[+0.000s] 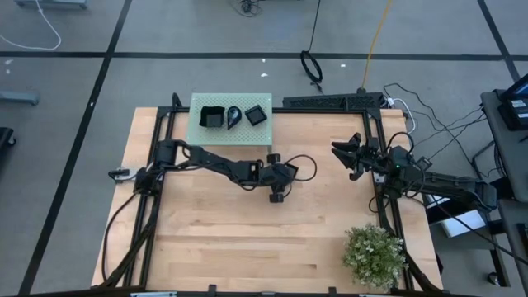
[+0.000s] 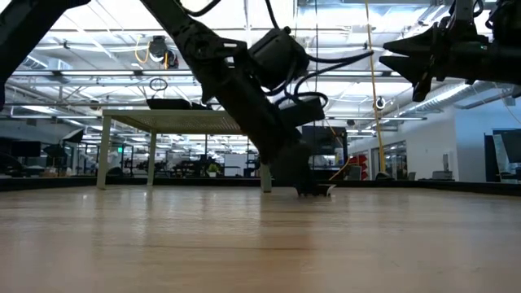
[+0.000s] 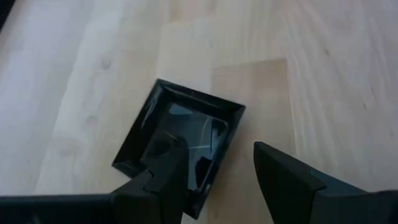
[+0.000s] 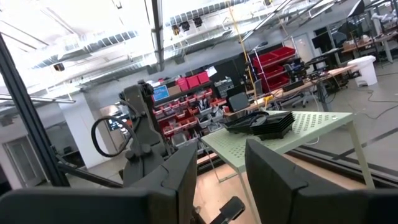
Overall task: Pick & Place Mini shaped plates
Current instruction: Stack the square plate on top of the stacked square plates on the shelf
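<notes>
A small glossy black square plate (image 3: 186, 130) lies flat on the wooden table near its middle. My left gripper (image 3: 217, 155) is open and low over it (image 1: 278, 195), (image 2: 309, 189). One finger stands over the plate's hollow and the other outside its rim, over bare wood. Three more black plates (image 1: 234, 116) sit on the green perforated platform (image 1: 198, 132) at the far edge, also visible in the right wrist view (image 4: 261, 123). My right gripper (image 1: 340, 153) is open (image 4: 221, 152) and waits raised at the table's right side, holding nothing. My left gripper comes at the square plate from above, fingers pointing down, straddling one rim (image 3: 221, 146). One finger (image 3: 168, 171) is over the inside and the other (image 3: 280, 180) is outside. Whether either finger touches the plate, I cannot tell.
A potted green plant (image 1: 375, 256) stands at the near right corner. Black frame rails (image 1: 157, 165) run along both sides of the table. The green platform stands on legs (image 2: 179, 122) at the far edge. Bare wood stretches across the near half of the table (image 1: 247, 247).
</notes>
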{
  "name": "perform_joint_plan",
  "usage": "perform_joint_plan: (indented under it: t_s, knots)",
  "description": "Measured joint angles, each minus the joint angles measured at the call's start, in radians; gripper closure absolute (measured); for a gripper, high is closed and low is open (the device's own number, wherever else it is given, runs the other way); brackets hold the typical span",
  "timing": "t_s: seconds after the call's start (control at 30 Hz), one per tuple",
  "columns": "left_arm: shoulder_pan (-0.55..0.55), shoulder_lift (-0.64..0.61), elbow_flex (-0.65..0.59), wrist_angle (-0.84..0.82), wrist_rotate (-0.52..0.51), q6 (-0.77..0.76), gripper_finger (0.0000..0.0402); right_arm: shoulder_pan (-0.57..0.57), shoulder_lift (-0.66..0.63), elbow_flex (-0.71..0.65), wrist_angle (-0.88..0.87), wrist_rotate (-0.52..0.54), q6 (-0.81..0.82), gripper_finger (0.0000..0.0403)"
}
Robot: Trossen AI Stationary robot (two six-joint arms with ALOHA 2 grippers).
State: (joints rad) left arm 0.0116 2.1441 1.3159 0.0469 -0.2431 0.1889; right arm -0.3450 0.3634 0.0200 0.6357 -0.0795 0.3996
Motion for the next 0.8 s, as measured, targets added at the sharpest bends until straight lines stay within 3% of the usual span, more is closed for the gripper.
perform_joint_plan:
  t_s: [0.27, 0.6, 0.8]
  knots:
    - [0.001, -0.003, 0.0, -0.039, -0.032, -0.045, 0.0237, 0.0, 0.0, 0.0, 0.0, 0.0, 0.0, 0.0277]
    - [0.006, -0.005, 0.001, -0.074, -0.028, -0.053, 0.039, 0.0, 0.0, 0.0, 0.0, 0.0, 0.0, 0.0277]
    - [-0.017, -0.019, -0.001, -0.031, -0.02, -0.04, 0.039, 0.0, 0.0, 0.0, 0.0, 0.0, 0.0, 0.0277]
